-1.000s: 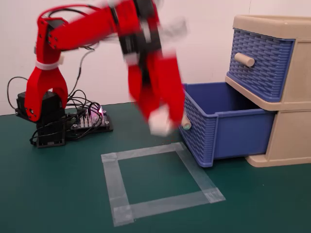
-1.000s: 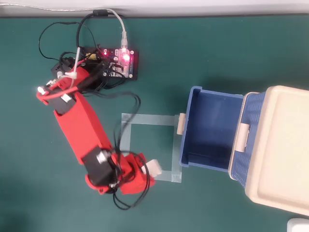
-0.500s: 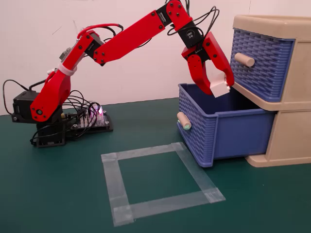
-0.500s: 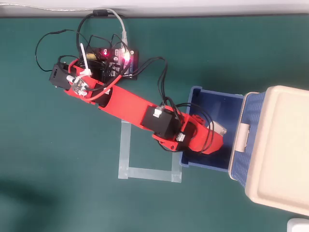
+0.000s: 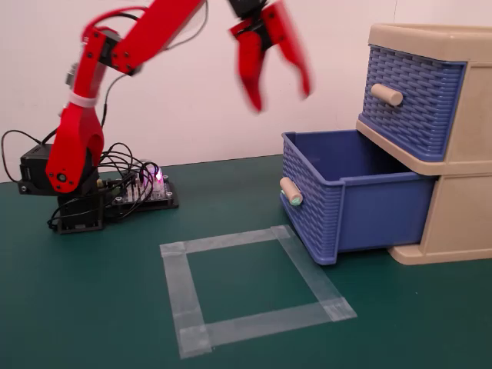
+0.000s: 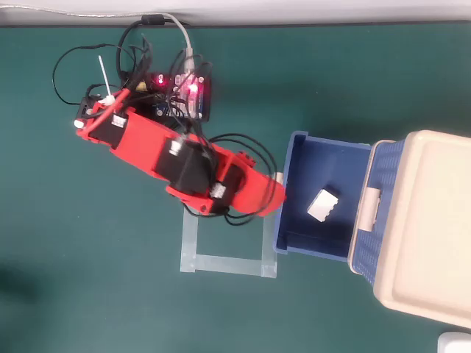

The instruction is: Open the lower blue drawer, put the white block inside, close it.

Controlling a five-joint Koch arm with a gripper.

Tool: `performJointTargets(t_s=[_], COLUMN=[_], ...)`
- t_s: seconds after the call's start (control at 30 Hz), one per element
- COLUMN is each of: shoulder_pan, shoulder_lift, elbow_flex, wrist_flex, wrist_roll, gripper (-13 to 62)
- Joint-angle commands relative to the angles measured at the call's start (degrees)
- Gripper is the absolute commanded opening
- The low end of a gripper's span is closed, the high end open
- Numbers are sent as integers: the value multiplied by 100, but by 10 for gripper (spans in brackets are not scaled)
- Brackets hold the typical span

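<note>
1. No readable writing or brand marks in either view.
2. Lower blue drawer (image 5: 350,201) is pulled well out of the beige cabinet (image 5: 461,165). Its knob (image 5: 290,191), with teal-green ends, faces the tape square in the fixed view.
3. White block (image 6: 322,205) lies inside that drawer on its floor, slightly skewed, apart from the walls, closer to the cabinet side in the overhead view. The fixed view does not show it; the drawer wall hides the floor.
4. Upper blue drawer (image 5: 413,100) is pushed in, with a plain beige knob (image 5: 387,94).
5. Hand (image 5: 278,91) is empty, its two red fingers spread apart and pointing down. It is up in the air, left of the cabinet in the fixed view and touching nothing. It is motion-blurred there.
6. In the overhead view the arm (image 6: 176,162) reaches over the tape square (image 6: 228,246) toward the drawer front.
7. Surface (image 5: 92,307) is dark green, with a square outline of translucent tape stuck on it beside the open drawer.
8. Arm base (image 5: 73,200), a controller board (image 6: 188,95) with lit red/pink LEDs and loose black cables sit near the far edge. Plain white wall (image 5: 192,100) behind.
</note>
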Motion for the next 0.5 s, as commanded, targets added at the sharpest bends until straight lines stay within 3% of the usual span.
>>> performJointTargets(t_s=[0.0, 0.17, 0.47], shoulder_pan=[-9, 325, -132], shoulder_lift=[211, 26, -1441], elbow_flex=[501, 1767, 888], wrist_flex=[352, 123, -2496], wrist_roll=[-1020, -2197, -1951], gripper=[340, 339, 339])
